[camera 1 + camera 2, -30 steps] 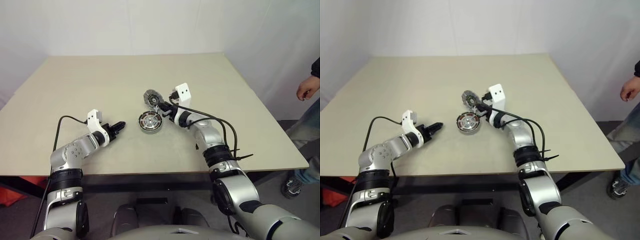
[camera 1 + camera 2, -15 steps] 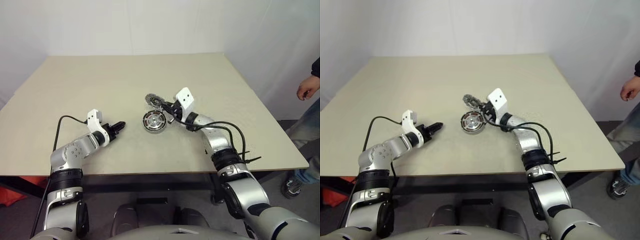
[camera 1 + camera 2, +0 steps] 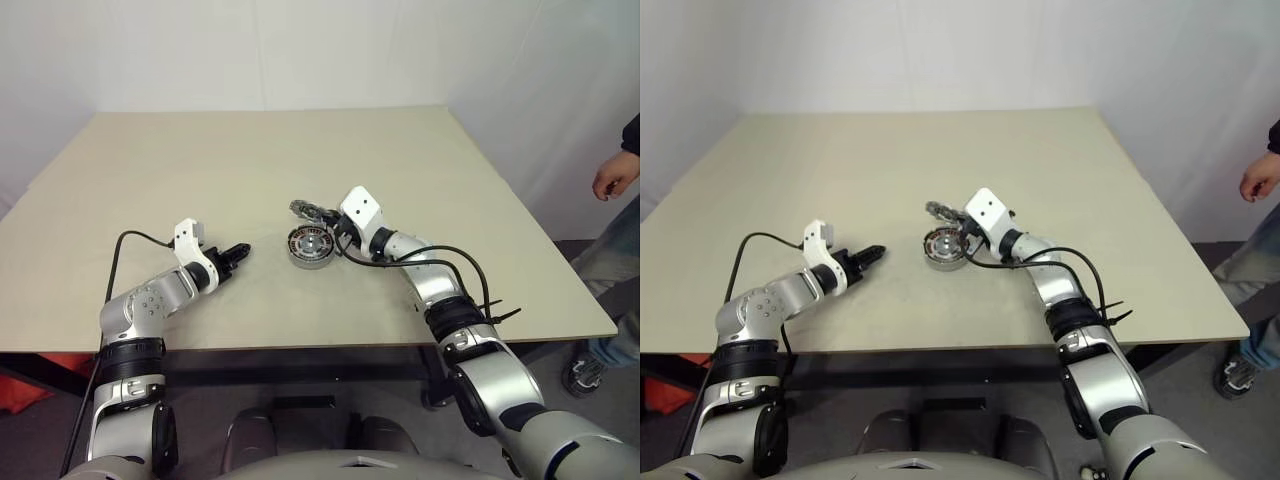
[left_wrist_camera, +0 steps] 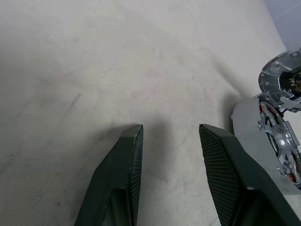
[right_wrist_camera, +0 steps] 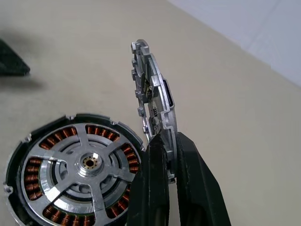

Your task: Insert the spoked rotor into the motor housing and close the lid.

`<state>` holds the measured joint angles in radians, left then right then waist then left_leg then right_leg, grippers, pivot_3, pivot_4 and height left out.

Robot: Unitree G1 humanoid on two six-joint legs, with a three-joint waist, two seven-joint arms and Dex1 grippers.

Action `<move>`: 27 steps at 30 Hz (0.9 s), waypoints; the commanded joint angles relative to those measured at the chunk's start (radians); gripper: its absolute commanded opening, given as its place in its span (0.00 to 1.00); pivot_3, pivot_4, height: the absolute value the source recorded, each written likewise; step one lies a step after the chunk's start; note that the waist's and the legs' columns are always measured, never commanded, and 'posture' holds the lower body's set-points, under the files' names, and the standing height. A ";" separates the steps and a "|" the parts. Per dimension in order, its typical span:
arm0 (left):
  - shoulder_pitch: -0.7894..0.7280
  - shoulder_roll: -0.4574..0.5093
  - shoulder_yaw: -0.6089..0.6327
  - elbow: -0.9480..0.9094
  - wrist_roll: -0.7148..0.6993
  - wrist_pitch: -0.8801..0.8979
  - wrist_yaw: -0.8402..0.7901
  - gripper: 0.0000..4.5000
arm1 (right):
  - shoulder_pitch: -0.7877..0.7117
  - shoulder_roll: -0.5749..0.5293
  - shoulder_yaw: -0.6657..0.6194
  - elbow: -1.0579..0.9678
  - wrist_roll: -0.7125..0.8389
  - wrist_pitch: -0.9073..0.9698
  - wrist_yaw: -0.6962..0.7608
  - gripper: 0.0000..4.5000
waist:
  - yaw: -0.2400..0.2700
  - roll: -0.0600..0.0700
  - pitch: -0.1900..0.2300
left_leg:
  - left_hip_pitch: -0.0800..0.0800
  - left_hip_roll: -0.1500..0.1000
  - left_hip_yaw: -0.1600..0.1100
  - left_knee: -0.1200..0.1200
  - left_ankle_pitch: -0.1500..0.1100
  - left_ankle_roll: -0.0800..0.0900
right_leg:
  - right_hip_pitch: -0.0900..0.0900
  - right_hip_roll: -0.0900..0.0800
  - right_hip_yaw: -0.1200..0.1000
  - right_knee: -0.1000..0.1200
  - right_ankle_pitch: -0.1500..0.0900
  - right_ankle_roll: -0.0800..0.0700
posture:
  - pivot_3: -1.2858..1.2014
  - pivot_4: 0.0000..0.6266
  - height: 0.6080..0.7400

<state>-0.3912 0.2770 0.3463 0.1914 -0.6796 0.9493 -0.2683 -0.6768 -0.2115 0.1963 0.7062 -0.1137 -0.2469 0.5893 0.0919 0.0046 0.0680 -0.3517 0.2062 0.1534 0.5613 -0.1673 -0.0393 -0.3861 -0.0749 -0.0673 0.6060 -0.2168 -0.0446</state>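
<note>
On the beige table (image 3: 200, 160), our right gripper (image 5: 162, 141) pinched the lid (image 5: 153, 101) on edge just beside the motor housing (image 5: 75, 172), spoked rotor (image 5: 87, 162) already inside; the left gripper (image 4: 169, 141), spread, was farther away

Beige table (image 3: 200, 160), matte top. Housing (image 3: 309, 247) sits flat near centre, copper windings up, rotor (image 5: 89, 162) seated inside it. Black cable (image 3: 135, 240) trails over the near left edge.

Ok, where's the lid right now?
The lid is pinched on edge in the right gripper, held just above the table right beside the motor housing, near the table's middle.
</note>
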 commanded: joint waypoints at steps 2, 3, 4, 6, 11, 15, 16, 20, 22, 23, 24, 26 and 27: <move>-0.001 0.015 0.012 -0.020 0.007 0.005 0.011 0.45 | -0.008 -0.038 0.039 0.061 -0.070 -0.070 -0.026 0.01 | 0.000 0.000 0.000 | 0.000 0.000 0.000 0.000 0.000 0.000 | 0.000 0.000 0.000 0.000 -0.001 0.002 | 0.52 0.00 1.00; -0.001 0.016 0.011 -0.019 0.007 0.006 0.011 0.45 | -0.008 -0.042 0.043 0.066 -0.077 -0.085 -0.030 0.01 | 0.001 0.000 0.000 | 0.000 0.000 0.000 0.000 0.000 0.000 | 0.000 0.000 0.000 0.000 -0.002 0.003 | 0.52 0.00 1.00; -0.002 0.016 0.011 -0.019 0.007 0.006 0.011 0.45 | -0.009 -0.044 0.044 0.070 -0.081 -0.095 -0.032 0.01 | 0.001 0.000 0.000 | 0.000 0.000 0.000 0.000 0.000 0.000 | 0.000 0.000 0.000 0.000 -0.002 0.003 | 0.52 0.00 1.00; -0.003 0.016 0.010 -0.017 0.008 0.005 0.011 0.45 | -0.005 -0.056 0.057 0.073 -0.102 -0.134 -0.042 0.01 | 0.001 0.000 0.000 | 0.000 0.000 0.000 0.000 0.000 0.001 | 0.000 0.000 0.000 0.000 -0.001 0.001 | 0.52 0.00 1.00; -0.006 0.017 0.010 -0.011 0.011 0.002 0.010 0.45 | 0.002 -0.065 0.054 0.065 -0.108 -0.211 -0.067 0.01 | 0.001 0.000 0.000 | 0.000 0.000 0.000 0.000 -0.001 0.001 | 0.000 0.000 0.000 0.000 0.000 0.000 | 0.52 0.00 1.00; -0.009 0.018 0.010 -0.004 0.013 0.000 0.009 0.45 | 0.000 -0.066 0.038 0.040 -0.078 -0.250 -0.046 0.20 | 0.001 0.000 0.000 | -0.001 0.000 0.000 0.001 -0.001 0.001 | 0.000 0.000 0.000 0.000 0.000 0.000 | 0.52 0.00 1.00; -0.010 0.018 0.010 -0.003 0.013 -0.001 0.009 0.45 | 0.000 -0.067 0.040 0.037 -0.078 -0.251 -0.039 0.28 | 0.000 0.000 0.000 | -0.001 0.000 0.000 0.001 -0.001 0.001 | 0.000 0.000 0.000 0.000 0.000 0.000 | 0.52 0.00 1.00; -0.013 0.018 0.009 0.004 0.014 -0.005 0.007 0.45 | 0.006 -0.070 0.051 0.012 -0.089 -0.259 -0.030 0.60 | 0.000 0.000 0.000 | -0.001 0.000 0.000 0.001 -0.001 0.001 | 0.000 0.000 0.000 0.000 0.000 0.000 | 0.52 0.00 1.00; -0.015 0.017 0.009 0.007 0.015 -0.008 0.008 0.45 | 0.007 -0.072 0.053 0.001 -0.086 -0.264 -0.018 0.75 | 0.000 0.000 0.000 | -0.001 0.000 0.000 0.001 -0.001 0.001 | 0.000 0.000 0.000 0.000 -0.001 0.003 | 0.52 0.00 1.00; -0.015 0.017 0.009 0.008 0.015 -0.009 0.007 0.45 | 0.007 -0.072 0.052 -0.002 -0.083 -0.265 -0.011 0.82 | 0.000 0.000 0.000 | -0.001 0.000 0.000 0.001 -0.001 0.001 | 0.000 0.000 0.000 0.000 -0.002 0.003 | 0.52 0.00 1.00; -0.015 0.017 0.009 0.010 0.016 -0.010 0.007 0.45 | 0.007 -0.073 0.051 -0.006 -0.082 -0.266 -0.006 0.82 | 0.000 0.000 0.000 | -0.001 0.000 0.000 0.001 -0.001 0.001 | 0.000 0.000 0.000 0.000 -0.002 0.003 | 0.52 0.00 1.00; -0.015 0.017 0.009 0.013 0.017 -0.013 0.006 0.45 | 0.007 -0.073 0.049 -0.009 -0.081 -0.267 0.000 0.82 | 0.000 0.000 0.000 | -0.001 0.000 0.000 0.001 -0.001 0.001 | 0.000 0.000 0.000 0.000 -0.002 0.003 | 0.52 0.00 1.00; -0.015 0.018 0.009 0.014 0.017 -0.014 0.006 0.45 | 0.007 -0.073 0.047 -0.010 -0.079 -0.266 0.004 0.82 | 0.000 0.000 0.000 | -0.001 0.000 0.000 0.001 -0.001 0.001 | 0.000 0.000 0.000 0.000 -0.002 0.003 | 0.52 0.00 1.00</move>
<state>-0.3921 0.2819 0.3468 0.1963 -0.6764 0.9448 -0.2686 -0.6563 -0.2775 0.2495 0.7353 -0.2130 -0.4928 0.5880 0.0915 0.0044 0.0681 -0.3523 0.2061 0.1535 0.5623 -0.1678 -0.0384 -0.3863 -0.0747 -0.0675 0.6064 -0.2183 -0.0420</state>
